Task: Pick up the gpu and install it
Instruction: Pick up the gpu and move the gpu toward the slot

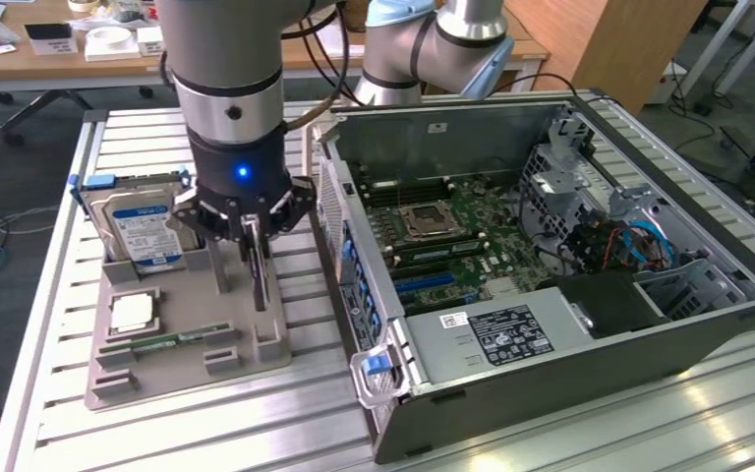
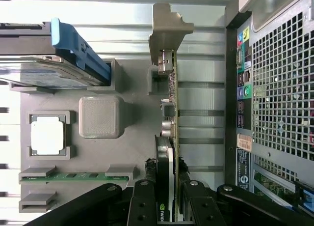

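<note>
Blk gripper (image 1: 255,246) w/ blue glow on its body. gpu (image 2: 163,162) betw. its fingers: blk face, brownish-green board edge. Tray (image 1: 181,369) under gripper: plain grey. Hard drive (image 1: 142,231) just beside gripper: silver, blue label, blue frame. Memory stick (image 1: 168,341) green, cpu (image 1: 131,313) silver-white. Computer case (image 1: 588,364) on gripper's other side: dark grey, perforated grille. Its motherboard (image 1: 470,221) green, latch (image 1: 375,364) blue. Table (image 1: 220,433): silver, ribbed.

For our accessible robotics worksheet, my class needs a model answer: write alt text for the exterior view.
The robot's gripper is letting go of the gpu, which stands on edge in a grey parts tray beside a hard drive, a processor and a memory stick. At the exterior view's right lies an open computer case, its motherboard exposed.
</note>
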Robot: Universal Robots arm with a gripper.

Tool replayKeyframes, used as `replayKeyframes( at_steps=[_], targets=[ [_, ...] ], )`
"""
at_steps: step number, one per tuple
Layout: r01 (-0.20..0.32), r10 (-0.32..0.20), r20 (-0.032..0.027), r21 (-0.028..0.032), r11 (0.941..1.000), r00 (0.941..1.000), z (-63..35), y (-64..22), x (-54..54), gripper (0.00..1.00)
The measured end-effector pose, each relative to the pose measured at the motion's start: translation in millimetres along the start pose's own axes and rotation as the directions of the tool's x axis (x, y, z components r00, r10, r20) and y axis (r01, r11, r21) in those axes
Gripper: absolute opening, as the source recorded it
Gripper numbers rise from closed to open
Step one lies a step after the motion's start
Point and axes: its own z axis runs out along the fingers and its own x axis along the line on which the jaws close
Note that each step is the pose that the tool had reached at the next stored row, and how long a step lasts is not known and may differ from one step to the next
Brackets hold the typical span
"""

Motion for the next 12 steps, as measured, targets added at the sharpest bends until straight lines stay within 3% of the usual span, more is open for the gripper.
replayKeyframes(
  at_steps=[12],
  targets=[
    [0.006, -0.006, -0.0005, -0.0156, 0.9999, 1.0000, -33.4, 2.8, 0.0, 0.27]
  ],
)
